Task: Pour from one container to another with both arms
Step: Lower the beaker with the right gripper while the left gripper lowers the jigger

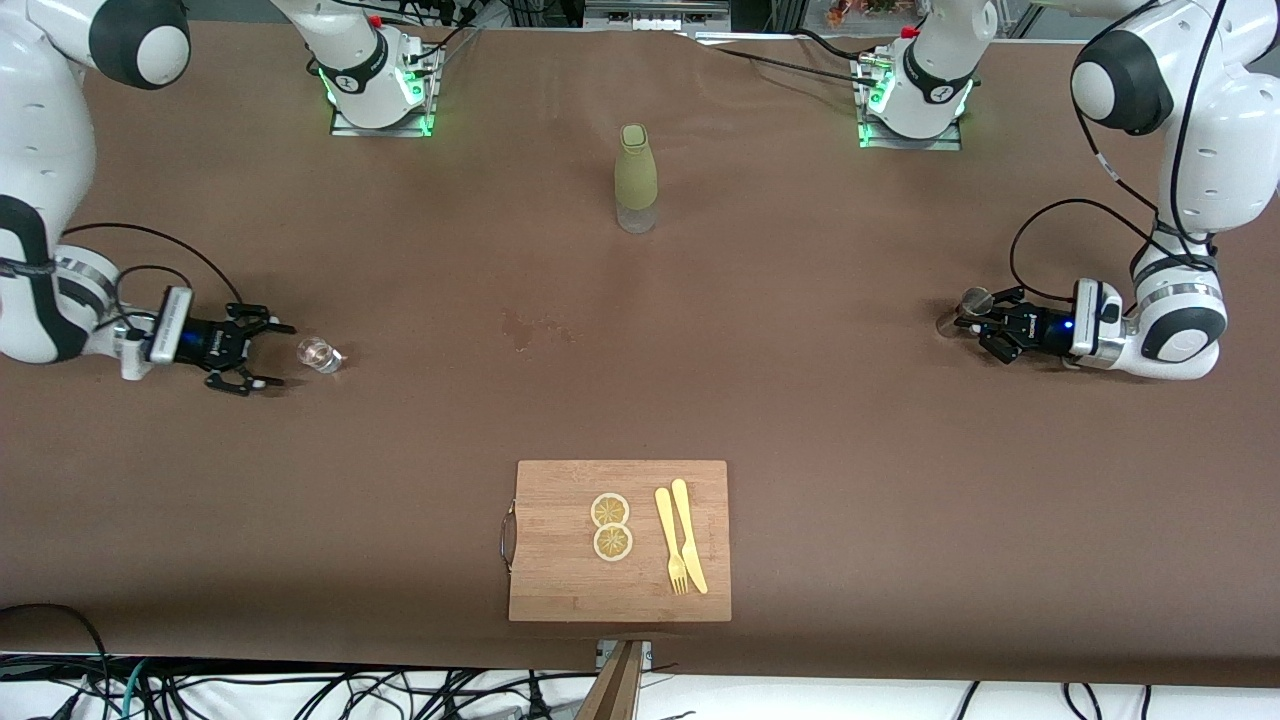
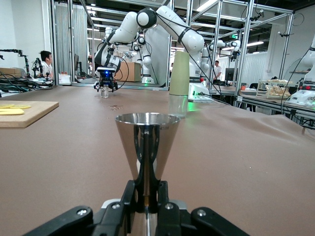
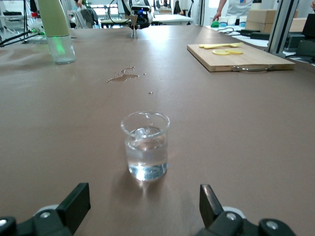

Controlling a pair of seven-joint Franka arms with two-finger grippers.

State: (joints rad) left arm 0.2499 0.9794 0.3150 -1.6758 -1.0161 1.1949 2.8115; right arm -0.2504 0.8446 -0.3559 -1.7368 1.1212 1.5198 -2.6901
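Moving low over the right arm's end of the brown cloth-covered surface [image 1: 800, 420]: right pincer [image 1: 268, 354], spread wide and gripping nothing. Standing upright just past its fingertips [image 3: 209, 199], apart from them: small clear glass beaker [image 1: 320, 355], roughly half filled with clear liquid.

Sitting low at the left arm's end of the surface: left pincer [image 1: 975, 325], clamped tight on the narrow waist of a shiny steel cone-shaped measuring cup [image 2: 146, 147], mouth facing up; possibly resting on the surface, though hard telling from above.

Standing between the two arm bases, farther from the front camera than everything else: tall olive-green bottle with a clear bottom [image 1: 635, 180], upright. Drying on the cloth between bottle and board: small wet patch [image 1: 535, 328].

Lying near the edge closest to the front camera: pale wooden cutting board with a metal handle [image 1: 560, 560]. Lying on it: two round lemon slices [image 1: 611, 525], touching each other, plus a yellow plastic fork [image 1: 670, 540] and yellow plastic knife [image 1: 690, 535] side by side, beside the slices toward the left arm's end.
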